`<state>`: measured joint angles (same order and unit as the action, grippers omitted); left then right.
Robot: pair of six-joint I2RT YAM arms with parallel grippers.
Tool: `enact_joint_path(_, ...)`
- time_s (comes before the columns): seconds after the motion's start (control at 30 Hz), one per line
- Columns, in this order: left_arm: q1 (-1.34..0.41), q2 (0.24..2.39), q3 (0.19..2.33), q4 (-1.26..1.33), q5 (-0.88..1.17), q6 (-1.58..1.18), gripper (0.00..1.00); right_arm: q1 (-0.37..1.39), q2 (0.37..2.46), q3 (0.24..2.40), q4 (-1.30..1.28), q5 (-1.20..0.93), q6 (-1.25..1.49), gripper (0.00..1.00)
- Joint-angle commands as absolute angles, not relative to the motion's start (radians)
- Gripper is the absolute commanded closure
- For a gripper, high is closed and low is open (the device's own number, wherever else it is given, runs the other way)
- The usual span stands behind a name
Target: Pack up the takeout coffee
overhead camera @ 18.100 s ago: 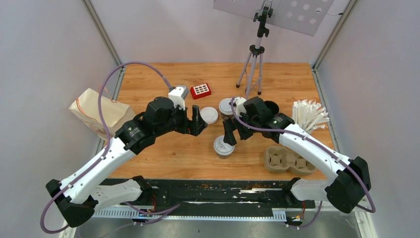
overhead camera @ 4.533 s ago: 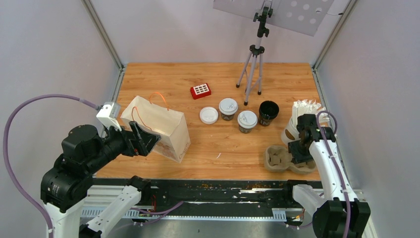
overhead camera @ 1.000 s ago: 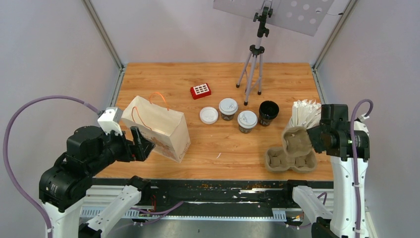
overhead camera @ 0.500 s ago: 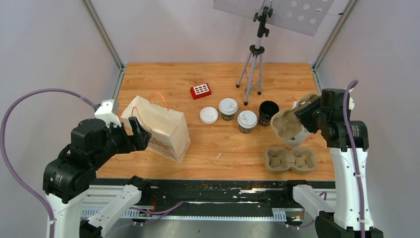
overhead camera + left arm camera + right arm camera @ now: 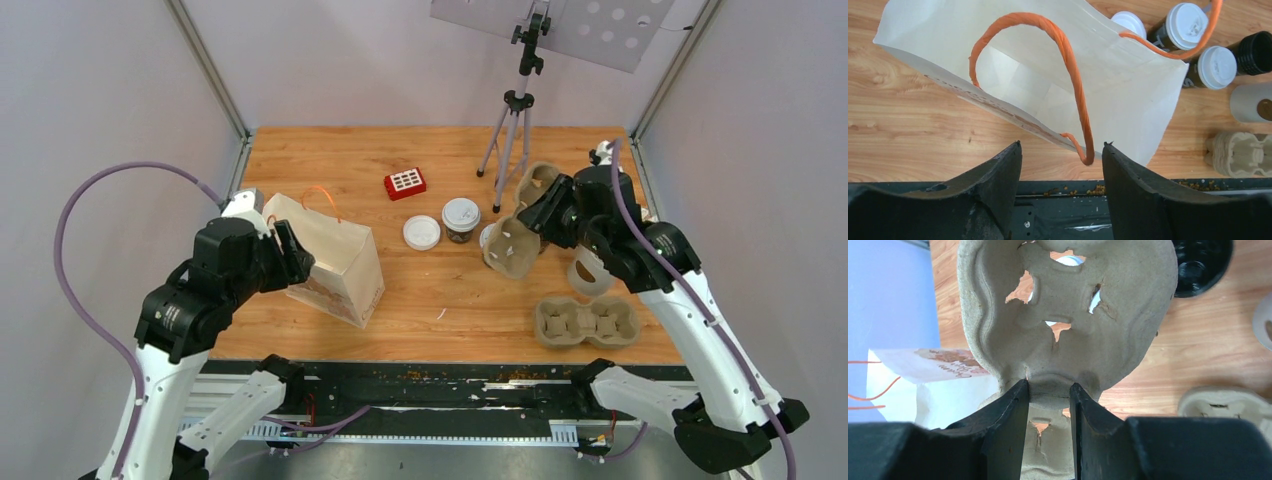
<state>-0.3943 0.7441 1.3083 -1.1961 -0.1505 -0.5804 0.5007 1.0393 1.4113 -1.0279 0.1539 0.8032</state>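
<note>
Two coffees [image 5: 461,219]: lidded and upright at mid-table, next to a loose lid [image 5: 421,232]. Neither is packed, and one is half hidden behind the airborne tray.
Right claw [image 5: 1048,385]: clenched on the edge of a tray [image 5: 508,248], which hangs tilted in the air just over the cups.
Left claw [image 5: 1062,146]: released, with its jaws apart at the mouth of the bag [image 5: 335,265] and an orange handle [image 5: 1075,85] looping between them.
Tray risk: if it comes down low or swings, it could clip a lid or topple a coffee. The narrow pinch on soft pulp may slip or tear.
Bag risk: closing on the handle alone may drag or tip the light bag instead of holding its mouth wide.
Open cup [image 5: 1258,50]: it has no lid and stands near the coffees, so a stray knock would likely upset it first.
</note>
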Motion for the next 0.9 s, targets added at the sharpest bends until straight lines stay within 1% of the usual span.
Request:
enact_joint_path(0.0,-0.4,0.778,1.311,-1.136,-0.202,-0.54,0.39,0.57,1.063,1.462,-0.91,0.182,0.754,0.71)
enact_joint_path(0.1,-0.399,0.785,1.316,-1.144,-0.232,-0.505,0.46,0.625,1.084,1.485,-0.883,0.194,0.729,0.71)
enact_joint_path(0.17,-0.399,0.775,1.307,-1.138,-0.239,-0.49,0.47,0.669,1.103,1.509,-0.878,0.227,0.709,0.71)
enact_joint_path(0.23,-0.399,0.762,1.281,-1.115,-0.237,-0.486,0.42,0.721,1.123,1.534,-0.875,0.288,0.698,0.71)
enact_joint_path(0.3,-0.399,0.76,1.274,-1.115,-0.243,-0.508,0.32,0.767,1.144,1.556,-0.875,0.317,0.695,0.71)
enact_joint_path(0.33,-0.399,0.76,1.275,-1.116,-0.248,-0.525,0.29,0.79,1.153,1.569,-0.878,0.328,0.695,0.71)
enact_joint_path(0.4,-0.399,0.741,1.254,-1.095,-0.262,-0.571,0.28,0.833,1.172,1.584,-0.877,0.357,0.691,0.71)
enact_joint_path(0.5,-0.399,0.684,1.178,-0.996,-0.252,-0.666,0.27,0.87,1.203,1.596,-0.872,0.37,0.694,0.71)
enact_joint_path(0.63,-0.4,0.667,1.135,-0.976,-0.279,-0.719,0.31,0.894,1.237,1.626,-0.865,0.358,0.695,0.71)
enact_joint_path(0.73,-0.4,0.678,1.137,-0.989,-0.279,-0.712,0.37,0.909,1.256,1.655,-0.849,0.348,0.668,0.71)
enact_joint_path(0.77,-0.399,0.68,1.136,-0.991,-0.281,-0.711,0.4,0.917,1.261,1.66,-0.839,0.345,0.654,0.71)
enact_joint_path(0.87,-0.399,0.672,1.123,-0.977,-0.275,-0.693,0.55,0.943,1.281,1.678,-0.821,0.333,0.61,0.71)
